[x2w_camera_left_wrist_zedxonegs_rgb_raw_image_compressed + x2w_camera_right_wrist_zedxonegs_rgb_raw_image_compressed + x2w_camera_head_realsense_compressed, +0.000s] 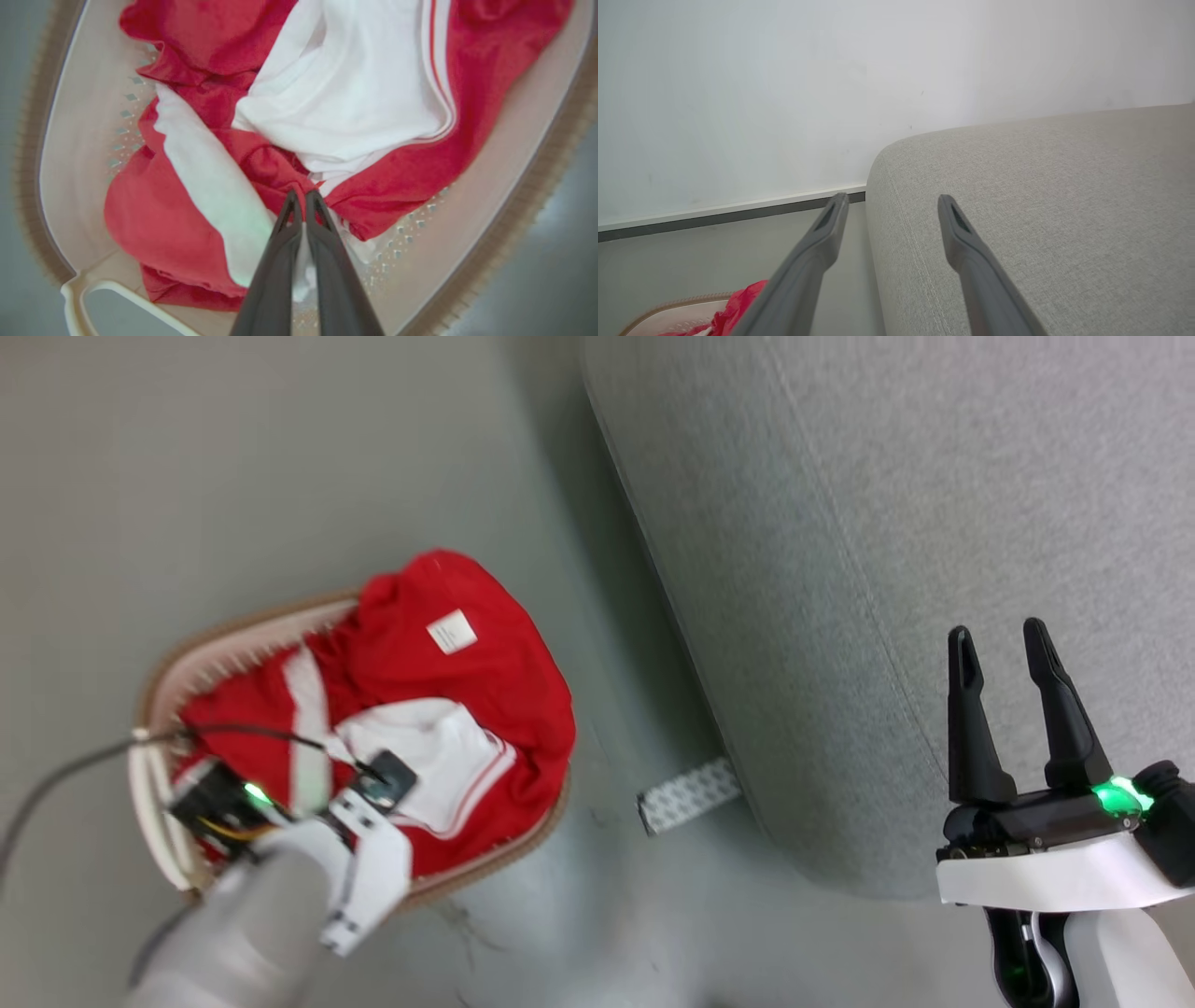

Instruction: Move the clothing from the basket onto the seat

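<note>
Your left hand [302,198] pinching the clothing [196,42] inside the basket [70,140], your right hand [998,633] spread wide, holding nothing, over the seat [840,523] beside the basket

You had soft, matt red-and-white cloth for the clothing [485,691], smooth perforated white plastic for the basket [79,140] under its rough brown rim [261,616], and matt grey woven fabric on the seat [887,523].

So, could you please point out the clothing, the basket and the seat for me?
clothing [523,681], head view, on a red stretch of fabric.
basket [70,154], left wrist view, on its bare cream inner wall.
seat [840,523], head view, on the grey upholstery.
</note>
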### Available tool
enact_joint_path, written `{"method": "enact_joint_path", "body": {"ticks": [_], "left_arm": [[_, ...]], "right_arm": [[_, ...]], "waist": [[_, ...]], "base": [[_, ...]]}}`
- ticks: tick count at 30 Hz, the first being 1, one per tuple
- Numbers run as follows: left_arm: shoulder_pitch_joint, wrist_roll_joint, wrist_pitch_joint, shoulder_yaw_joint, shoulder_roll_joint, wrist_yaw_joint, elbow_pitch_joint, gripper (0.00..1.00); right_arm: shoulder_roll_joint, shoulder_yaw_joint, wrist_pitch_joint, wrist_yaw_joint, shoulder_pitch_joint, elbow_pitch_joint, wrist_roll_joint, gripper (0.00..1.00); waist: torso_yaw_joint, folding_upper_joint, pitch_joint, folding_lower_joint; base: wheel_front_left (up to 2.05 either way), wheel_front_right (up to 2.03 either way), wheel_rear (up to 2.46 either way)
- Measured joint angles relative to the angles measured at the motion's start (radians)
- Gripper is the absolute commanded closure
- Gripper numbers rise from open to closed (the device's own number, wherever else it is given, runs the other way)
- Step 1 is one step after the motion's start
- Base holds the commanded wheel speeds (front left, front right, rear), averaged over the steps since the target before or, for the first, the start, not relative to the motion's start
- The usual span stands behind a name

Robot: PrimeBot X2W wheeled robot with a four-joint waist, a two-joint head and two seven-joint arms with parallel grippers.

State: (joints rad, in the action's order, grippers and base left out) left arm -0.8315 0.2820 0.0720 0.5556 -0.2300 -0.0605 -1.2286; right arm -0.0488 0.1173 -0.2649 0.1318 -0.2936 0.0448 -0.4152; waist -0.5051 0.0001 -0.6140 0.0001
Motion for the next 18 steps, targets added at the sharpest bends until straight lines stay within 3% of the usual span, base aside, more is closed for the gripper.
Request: {"method": "enact_joint_path", "body": {"ticks": [5, 10, 14, 18], "left_arm": [[0.067, -0.072, -0.107, -0.036, 0.088, 0.009, -0.001, 1.00], [0.095, -0.151, -0.196, -0.069, 0.153, -0.002, 0.008, 1.00], [0.113, -0.225, -0.242, -0.094, 0.173, -0.031, 0.019, 1.00], [0.136, -0.307, -0.289, -0.093, 0.177, -0.058, 0.072, 1.00]], "right_arm": [[0.000, -0.021, 0.000, 0.000, 0.013, 0.023, 0.059, 0.00], [0.001, -0.015, 0.000, 0.000, 0.043, 0.029, 0.013, 0.00], [0.001, -0.007, 0.000, 0.000, 0.070, 0.044, 0.037, 0.00], [0.001, 0.005, 0.000, 0.000, 0.100, 0.049, -0.011, 0.00]], "waist": [[0.038, 0.0000, 0.112, -0.0001], [0.091, 0.0000, 0.236, -0.0001], [0.139, 0.0000, 0.334, -0.0002], [0.193, 0.0000, 0.421, -0.0003]], "base": [[0.00, 0.00, 0.00], [0.00, 0.00, 0.00], [0.00, 0.00, 0.00], [0.00, 0.00, 0.00]]}}
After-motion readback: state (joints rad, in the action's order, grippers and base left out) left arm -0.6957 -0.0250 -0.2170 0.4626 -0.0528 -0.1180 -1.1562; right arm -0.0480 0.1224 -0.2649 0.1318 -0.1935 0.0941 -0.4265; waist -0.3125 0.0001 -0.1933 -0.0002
